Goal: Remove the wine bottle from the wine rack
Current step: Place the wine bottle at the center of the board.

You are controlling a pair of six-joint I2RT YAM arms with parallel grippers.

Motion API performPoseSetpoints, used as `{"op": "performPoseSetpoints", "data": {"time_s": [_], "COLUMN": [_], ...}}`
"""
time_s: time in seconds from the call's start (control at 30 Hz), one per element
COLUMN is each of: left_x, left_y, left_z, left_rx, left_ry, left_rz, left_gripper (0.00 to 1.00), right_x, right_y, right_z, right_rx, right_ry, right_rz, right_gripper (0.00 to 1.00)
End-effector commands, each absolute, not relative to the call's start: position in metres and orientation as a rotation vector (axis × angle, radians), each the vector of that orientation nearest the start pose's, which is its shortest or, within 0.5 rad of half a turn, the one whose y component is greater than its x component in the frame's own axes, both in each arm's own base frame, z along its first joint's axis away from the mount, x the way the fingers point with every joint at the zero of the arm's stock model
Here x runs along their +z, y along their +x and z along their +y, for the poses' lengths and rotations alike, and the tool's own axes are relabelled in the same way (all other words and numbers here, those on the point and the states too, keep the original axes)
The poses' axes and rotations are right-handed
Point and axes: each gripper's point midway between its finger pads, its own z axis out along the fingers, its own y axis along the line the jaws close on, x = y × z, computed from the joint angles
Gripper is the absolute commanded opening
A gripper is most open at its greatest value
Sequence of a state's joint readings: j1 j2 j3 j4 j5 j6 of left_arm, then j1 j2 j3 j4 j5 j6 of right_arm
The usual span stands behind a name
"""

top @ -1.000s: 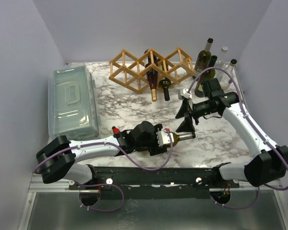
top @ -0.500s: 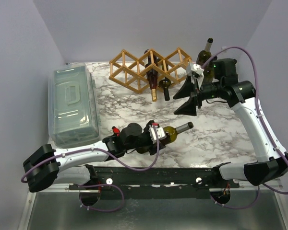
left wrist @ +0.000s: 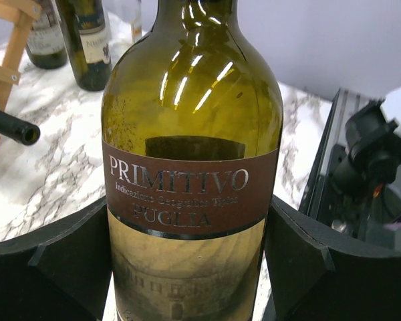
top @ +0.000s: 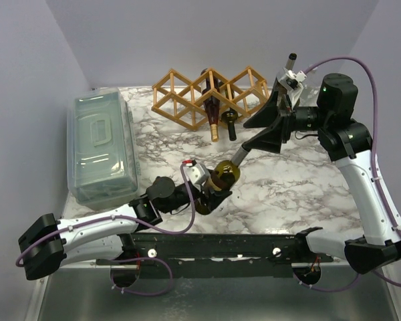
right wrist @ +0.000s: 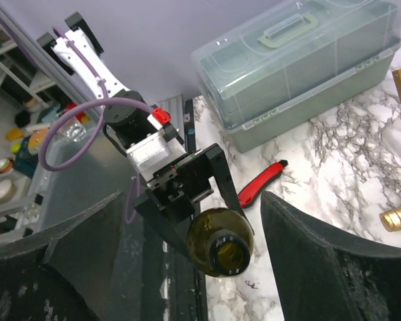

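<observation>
A green wine bottle (top: 224, 175) with a brown label (left wrist: 192, 190) is tilted off the table, its neck pointing up and right. My left gripper (top: 212, 186) is shut on its body, one black finger (left wrist: 53, 267) on each side. The light wooden wine rack (top: 187, 93) stands at the back and holds two dark bottles (top: 214, 110), necks toward me. My right gripper (top: 271, 124) hangs open above the table by the rack's right end. In the right wrist view the bottle's mouth (right wrist: 228, 255) shows between the spread fingers (right wrist: 334, 261), clear of both.
A clear lidded plastic box (top: 100, 147) fills the left side of the marble table (top: 301, 194). Upright bottles (top: 289, 70) stand at the back right corner. A red-handled tool (right wrist: 262, 182) lies near the box. A black rail (top: 207, 244) runs along the near edge.
My left arm rose and tipped the bottle from lying flat to neck up. My right gripper rose, moved back toward the rack's right end, and spread a little wider.
</observation>
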State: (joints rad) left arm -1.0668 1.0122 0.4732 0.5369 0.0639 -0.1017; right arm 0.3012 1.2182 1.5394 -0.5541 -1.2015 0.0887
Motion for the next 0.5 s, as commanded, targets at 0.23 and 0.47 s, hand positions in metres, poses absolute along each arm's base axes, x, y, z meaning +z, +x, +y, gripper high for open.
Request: {"op": "performPoseSetpoints", "data": {"time_s": [0.23,0.47], "left_x": [0.325,0.336], "left_y": [0.164,0.168], "left_z": [-0.318,-0.319], "left_rx": [-1.140,-1.169], "left_ry": [0.520,0.459], "left_rz": [1.180,1.167], "left_gripper": [0.00,0.00], "right_x": [0.429,0.414], "right_y": [0.210,0.206], "right_z": [0.232,0.237], "right_rx": [1.296,1.409], "right_ry": [-0.969,-0.978], "right_rz": [1.556,1.562], "right_gripper": [0.85,0.85]}}
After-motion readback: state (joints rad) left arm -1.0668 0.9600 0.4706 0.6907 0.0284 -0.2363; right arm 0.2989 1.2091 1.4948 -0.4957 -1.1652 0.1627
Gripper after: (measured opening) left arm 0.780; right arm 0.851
